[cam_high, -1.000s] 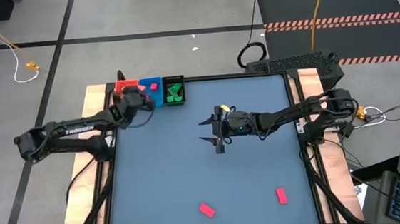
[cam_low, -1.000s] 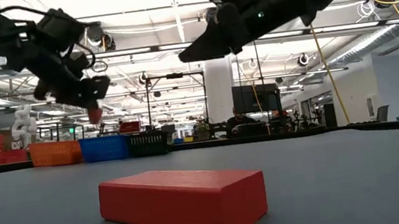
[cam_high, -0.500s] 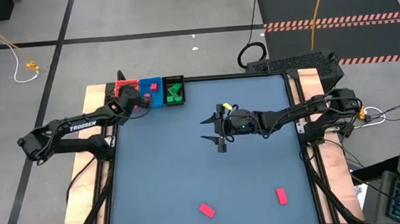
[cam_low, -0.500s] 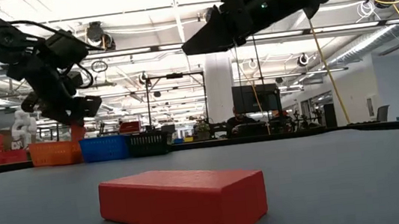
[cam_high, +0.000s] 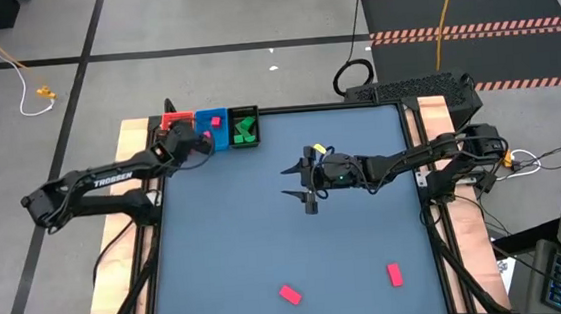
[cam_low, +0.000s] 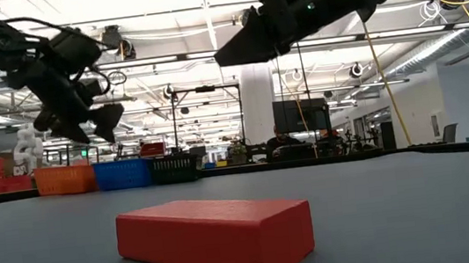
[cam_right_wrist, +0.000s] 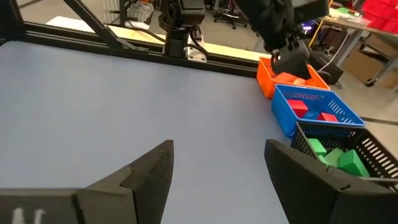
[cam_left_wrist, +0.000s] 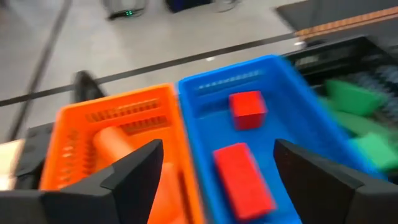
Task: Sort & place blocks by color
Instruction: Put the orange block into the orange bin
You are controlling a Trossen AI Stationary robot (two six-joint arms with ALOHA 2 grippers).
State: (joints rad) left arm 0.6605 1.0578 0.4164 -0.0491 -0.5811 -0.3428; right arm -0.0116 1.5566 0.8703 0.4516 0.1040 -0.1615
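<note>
My left gripper hangs open over the three trays at the table's far left corner, with nothing between its fingers. Below it the blue tray holds a red bar and a red cube. The orange tray holds salmon blocks. The black tray holds green blocks. Two red blocks lie flat near the table's near edge. My right gripper hangs open above the table's middle.
The trays stand side by side along the far edge: orange, blue, black from left to right. The nearer red block fills the low view's foreground. Bare blue table top lies between the trays and the two blocks.
My left gripper has come down a little above the trays and has opened. The red block that showed at its fingertips is no longer between them.
</note>
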